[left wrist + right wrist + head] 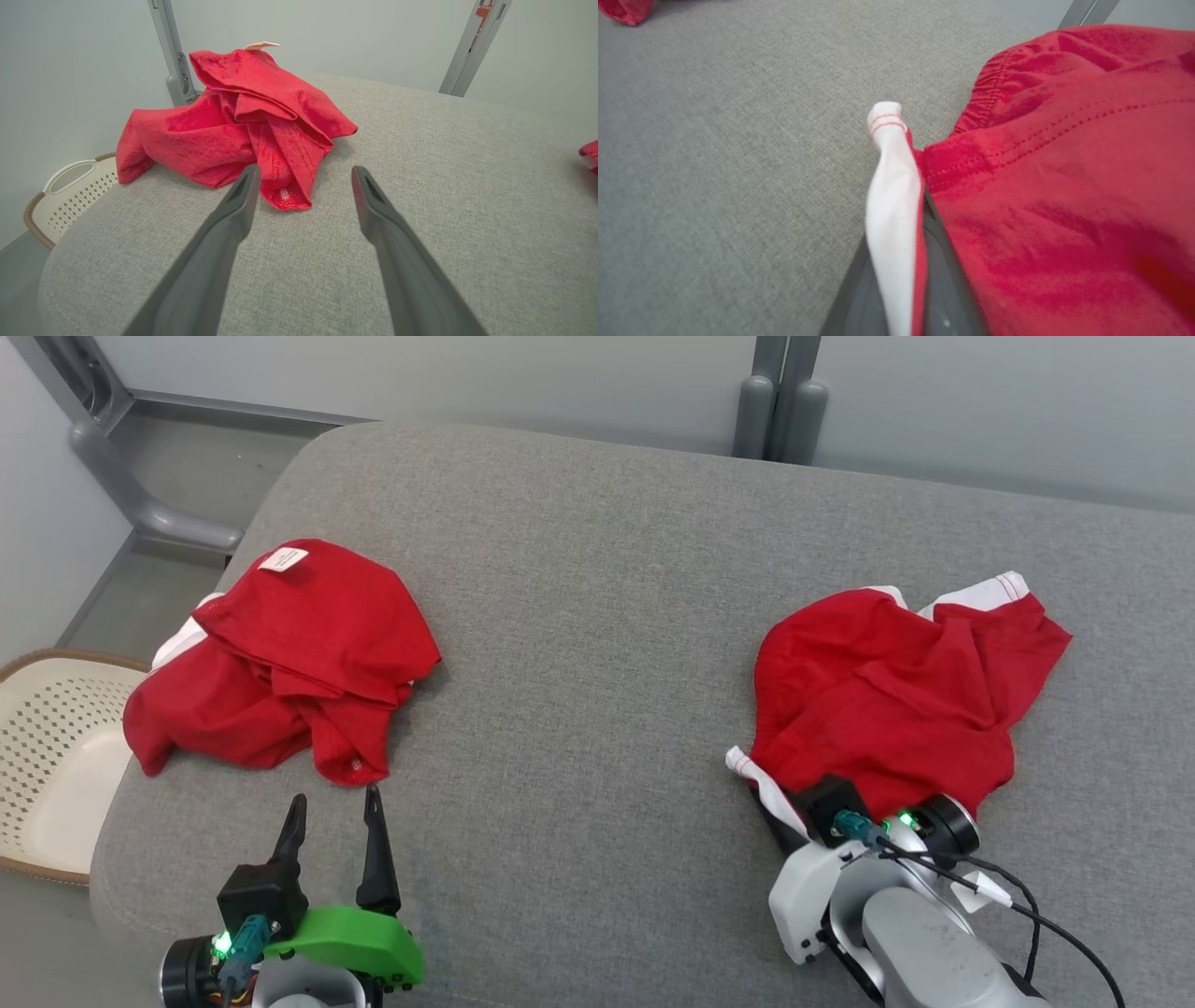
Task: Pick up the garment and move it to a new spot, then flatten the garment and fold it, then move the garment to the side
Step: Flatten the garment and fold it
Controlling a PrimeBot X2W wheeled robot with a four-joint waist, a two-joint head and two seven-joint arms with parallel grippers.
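Note:
Two crumpled red garments lie on the grey padded surface (597,644). The left garment (280,663), with a white label on top, sits just beyond my left gripper (334,795), which is open and holds nothing. In the left wrist view its fingers (233,219) straddle the bare surface just short of the garment's nearest hem (285,196). The right garment (896,700) lies partly under my right gripper (780,807). That gripper is shut on the garment's white band (892,196), which sticks out between the dark fingers (941,275).
A white perforated basket (56,756) with a brown rim stands on the floor past the surface's left edge. Grey metal posts (780,401) and a pale wall rise behind the far edge. Bare surface lies between the two garments.

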